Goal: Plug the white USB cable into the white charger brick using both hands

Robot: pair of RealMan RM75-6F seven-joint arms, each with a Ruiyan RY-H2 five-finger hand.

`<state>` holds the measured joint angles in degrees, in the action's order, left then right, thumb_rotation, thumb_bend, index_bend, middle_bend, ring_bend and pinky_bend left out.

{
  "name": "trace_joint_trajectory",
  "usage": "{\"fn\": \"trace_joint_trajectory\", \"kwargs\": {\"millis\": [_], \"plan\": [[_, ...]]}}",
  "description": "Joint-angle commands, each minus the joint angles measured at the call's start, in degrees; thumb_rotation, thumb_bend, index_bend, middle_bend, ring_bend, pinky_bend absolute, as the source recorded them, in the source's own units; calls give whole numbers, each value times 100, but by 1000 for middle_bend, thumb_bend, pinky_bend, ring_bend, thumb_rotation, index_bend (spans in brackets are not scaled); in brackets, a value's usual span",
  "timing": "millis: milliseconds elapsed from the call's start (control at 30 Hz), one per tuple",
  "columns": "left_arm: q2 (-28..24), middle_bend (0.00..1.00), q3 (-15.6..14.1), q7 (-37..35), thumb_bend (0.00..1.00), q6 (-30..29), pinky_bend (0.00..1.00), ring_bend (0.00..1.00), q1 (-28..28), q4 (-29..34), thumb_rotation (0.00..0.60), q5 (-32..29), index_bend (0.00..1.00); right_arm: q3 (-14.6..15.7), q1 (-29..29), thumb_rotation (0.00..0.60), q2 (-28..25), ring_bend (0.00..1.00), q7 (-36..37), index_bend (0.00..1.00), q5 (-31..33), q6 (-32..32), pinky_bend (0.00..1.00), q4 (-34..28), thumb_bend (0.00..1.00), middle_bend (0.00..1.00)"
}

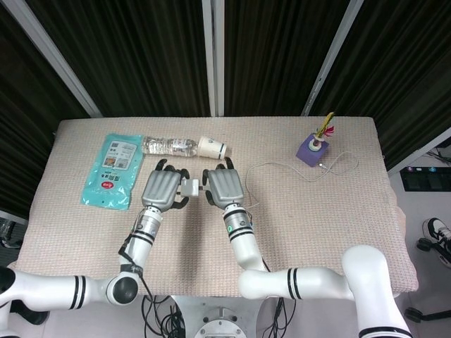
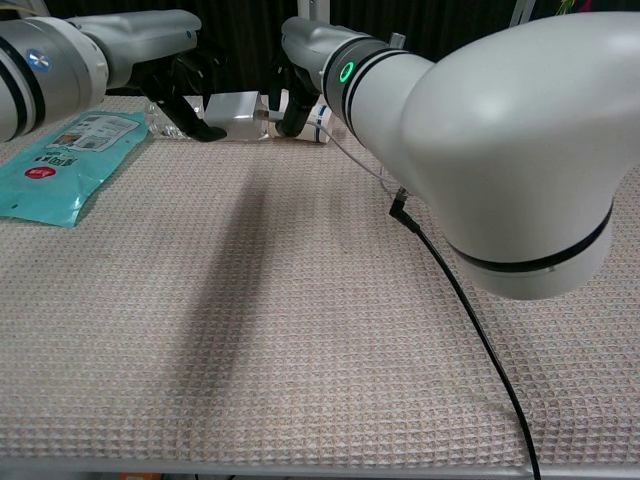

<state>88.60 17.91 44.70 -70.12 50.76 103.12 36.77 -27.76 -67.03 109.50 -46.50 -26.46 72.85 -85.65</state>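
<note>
White square charger brick (image 2: 233, 108) sat in left hand (image 1: 162, 189)'s grip; right hand (image 1: 223, 186) pinched thin white USB cable (image 1: 282, 167)'s plug at its port. Insertion step; next needed a straight push.

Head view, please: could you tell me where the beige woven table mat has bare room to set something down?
The beige woven table mat is bare along its near edge and between the right robot hand and the purple flower holder. It is crowded at the far left: teal wipes packet, clear plastic bottle, white paper cup.

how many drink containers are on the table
2: a clear plastic bottle lying on its side at the back left, and a paper cup tipped over just right of it, both behind the hands.
</note>
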Motion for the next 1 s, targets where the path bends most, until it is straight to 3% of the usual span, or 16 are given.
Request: {"fn": "trace_joint_trajectory", "kwargs": {"millis": [33,567,1000], "plan": [[-4,442,-4,-11,368,-10,117,253,22,-2,553,-23,470,-20,-16,600,29,266,-25,601,22,-8,84,47,327,533],[22,447,2,677,368,-305,121,263,445,-4,581,-590,470,-246,-191,600,264,273,-237,600,204,36,85,382,327,533],[66,452,198,346,368,-249,143,278,522,-145,590,-852,471,-377,-140,600,489,273,81,601,147,-62,92,708,327,534]]}}
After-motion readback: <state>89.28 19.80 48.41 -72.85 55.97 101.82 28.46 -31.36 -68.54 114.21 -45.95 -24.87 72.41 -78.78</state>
